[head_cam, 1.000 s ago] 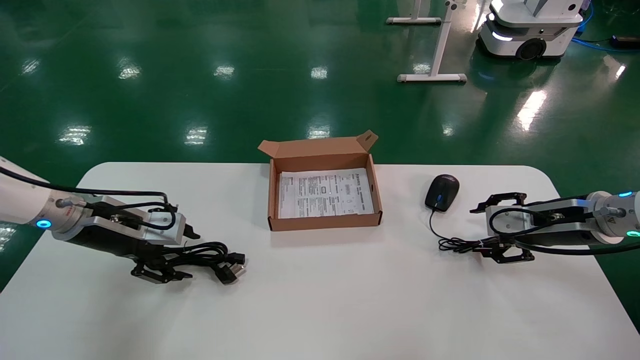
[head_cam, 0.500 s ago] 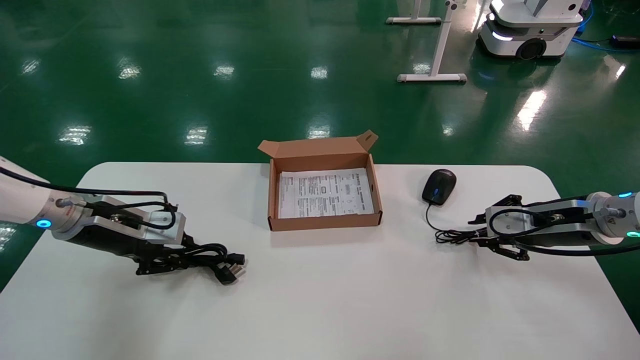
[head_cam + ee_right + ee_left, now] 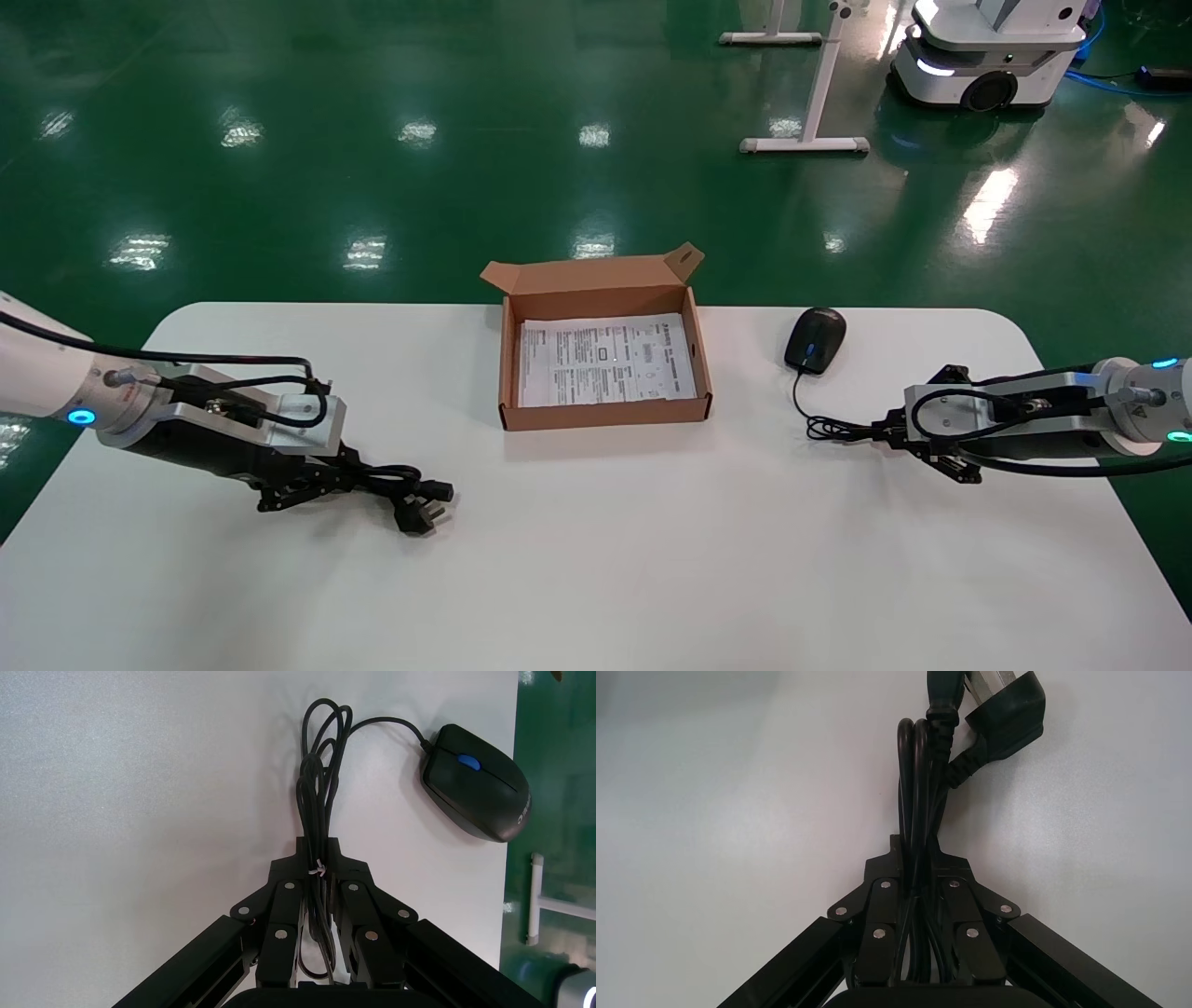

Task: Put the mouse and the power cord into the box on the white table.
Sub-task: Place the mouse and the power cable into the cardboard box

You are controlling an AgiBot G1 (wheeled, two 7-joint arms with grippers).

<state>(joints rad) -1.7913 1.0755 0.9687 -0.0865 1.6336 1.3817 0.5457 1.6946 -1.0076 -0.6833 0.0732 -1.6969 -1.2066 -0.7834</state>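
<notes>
The left gripper (image 3: 307, 485) lies low over the near left part of the white table (image 3: 596, 559), its jaws clamped tight on the looped bundle of the power cord (image 3: 391, 485); in the left wrist view the fingers (image 3: 880, 910) press the cord's strands (image 3: 919, 811) together from both sides, and the chunky plugs (image 3: 1000, 713) rest on the tabletop just past the fingertips; on the far right, the right gripper (image 3: 908, 440) is likewise closed, pinching the bunched thin wire (image 3: 833, 429) of the mouse (image 3: 815, 340); the right wrist view shows the wire (image 3: 320, 797) gathered between the fingers (image 3: 281, 910) with a small tie around it, and the mouse (image 3: 478, 783) sitting on the table near its far edge, joined to the bundle by a short curve of wire; the box (image 3: 605, 415) stands open between the two arms at the table's far middle, flap lid raised at the back, with only the white printed sheet (image 3: 605, 359) inside.
</notes>
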